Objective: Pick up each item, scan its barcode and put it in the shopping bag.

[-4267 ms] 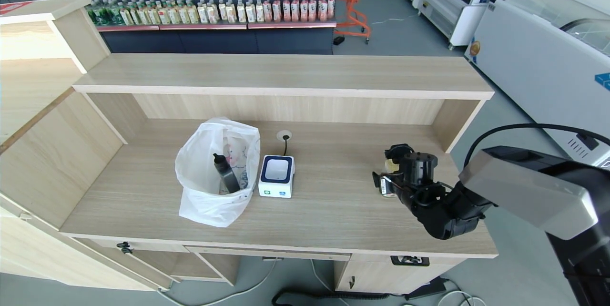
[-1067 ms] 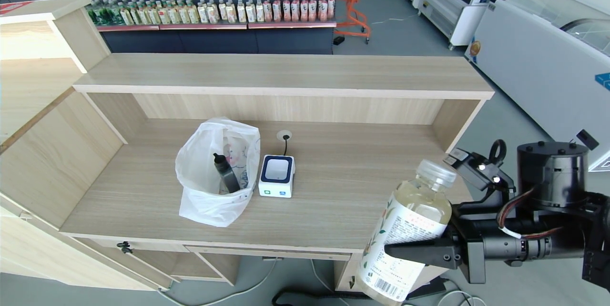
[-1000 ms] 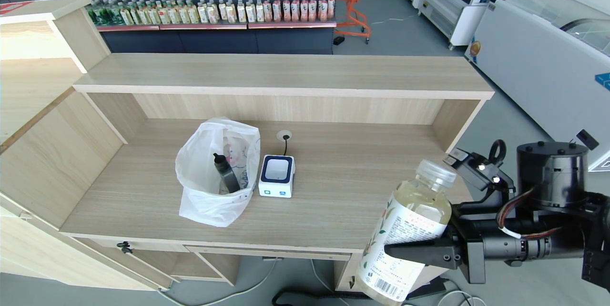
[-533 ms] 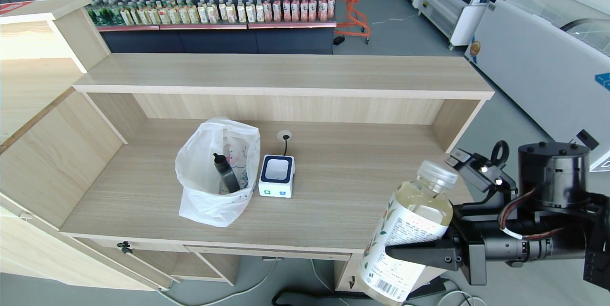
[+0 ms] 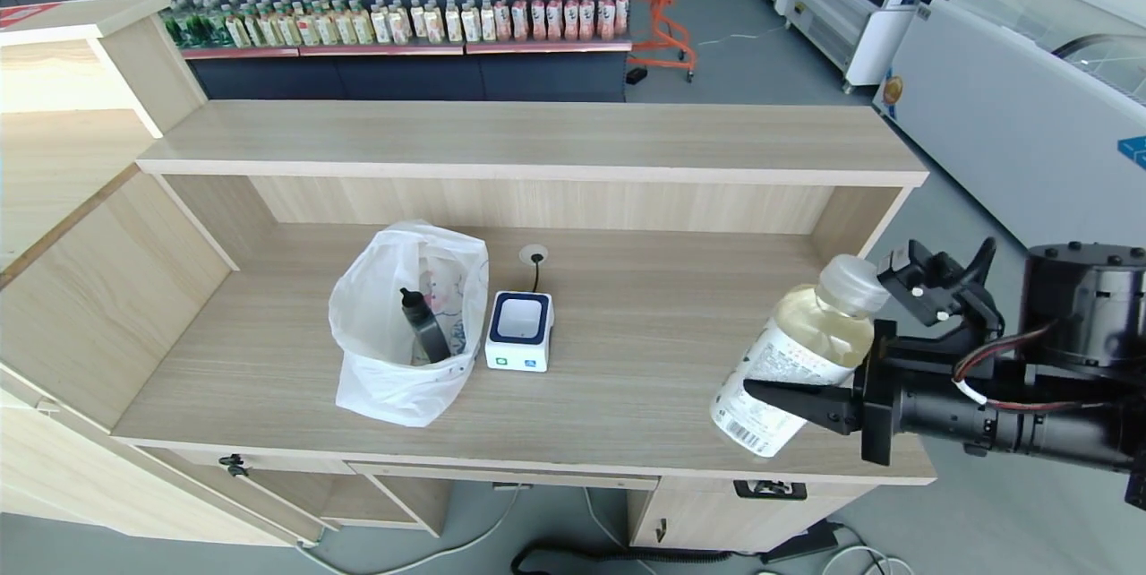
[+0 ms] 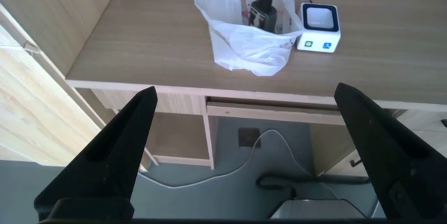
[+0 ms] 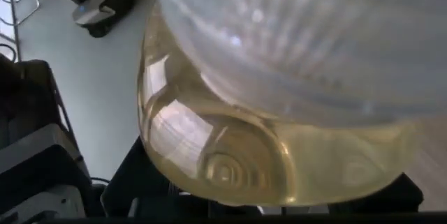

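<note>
A: Where is the drink bottle [image 5: 810,349]?

B: Lower right of the head view, gripped by the right claw [image 5: 781,385]. One black finger [image 5: 792,402] crosses the front of its white label; the other is hidden behind the bottle. It is lifted off the desk [image 5: 645,360] and seen against the desk's right front corner.

A: Upright?

B: Tilted. The pale cap points to the upper right, and the base points to the lower left with the barcode [image 5: 750,434] facing the camera. The right wrist view looks straight at the bottle [image 7: 279,112] from very close: clear plastic, pale yellow liquid.

A: And the left claw [image 6: 246,93]?

B: Released, with its two dark fingers spread wide and nothing between them. It hangs in front of the desk, above the floor.

A: The shopping bag [image 5: 380,351]?

B: White plastic, standing open at left of centre on the desk. A dark bottle [image 5: 424,325] leans inside it. The left wrist view shows the same bag [image 6: 241,35] and dark bottle [image 6: 263,9].

A: The scanner?

B: The barcode scanner [image 5: 520,331] is a small white box with a dark-rimmed window, just beside the bag on its right, with its black cable [image 5: 536,273] running back to a hole in the desk. The held bottle is well apart from it.
</note>
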Controlling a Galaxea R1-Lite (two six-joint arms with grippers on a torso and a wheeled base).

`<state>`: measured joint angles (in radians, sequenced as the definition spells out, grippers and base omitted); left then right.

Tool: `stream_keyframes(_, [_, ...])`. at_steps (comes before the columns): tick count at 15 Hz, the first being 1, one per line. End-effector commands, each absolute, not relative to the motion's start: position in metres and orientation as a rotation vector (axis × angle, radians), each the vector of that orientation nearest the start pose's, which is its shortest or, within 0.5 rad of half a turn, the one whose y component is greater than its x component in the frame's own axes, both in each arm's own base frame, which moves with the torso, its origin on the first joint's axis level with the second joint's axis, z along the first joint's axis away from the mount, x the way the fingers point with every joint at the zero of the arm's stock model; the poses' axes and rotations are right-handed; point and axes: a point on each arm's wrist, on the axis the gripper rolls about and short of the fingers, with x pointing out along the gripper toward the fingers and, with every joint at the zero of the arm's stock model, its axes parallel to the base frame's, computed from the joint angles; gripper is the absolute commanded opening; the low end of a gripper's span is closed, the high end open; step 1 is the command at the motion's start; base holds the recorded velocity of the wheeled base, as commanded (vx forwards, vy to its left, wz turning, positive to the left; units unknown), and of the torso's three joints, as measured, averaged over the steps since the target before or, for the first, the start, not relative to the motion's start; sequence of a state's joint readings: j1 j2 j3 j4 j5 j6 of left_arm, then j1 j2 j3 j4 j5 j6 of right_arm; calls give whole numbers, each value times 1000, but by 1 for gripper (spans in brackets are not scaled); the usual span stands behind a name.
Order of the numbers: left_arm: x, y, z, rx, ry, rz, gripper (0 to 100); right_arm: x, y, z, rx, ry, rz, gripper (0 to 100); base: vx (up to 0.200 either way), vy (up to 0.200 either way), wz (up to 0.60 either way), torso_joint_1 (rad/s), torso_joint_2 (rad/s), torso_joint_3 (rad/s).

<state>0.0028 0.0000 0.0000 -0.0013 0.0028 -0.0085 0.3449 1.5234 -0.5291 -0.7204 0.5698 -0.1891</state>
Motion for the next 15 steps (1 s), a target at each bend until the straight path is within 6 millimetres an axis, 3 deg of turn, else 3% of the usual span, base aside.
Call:
stream_keyframes(1, [-23, 0, 76, -9, 0, 6, 100, 222, 77, 179, -236, 123, 735, 0, 0, 0, 0, 0, 0, 0])
stream_keyframes(6, [-23, 0, 76, -9, 0, 6, 100, 235, 35, 173, -594, 111, 429, 0, 0, 0, 0, 0, 0, 0])
stream_keyframes(15, [-23, 0, 76, -2, 0, 3, 100, 236, 24, 172, -626, 127, 374, 0, 0, 22, 0, 0, 1, 0])
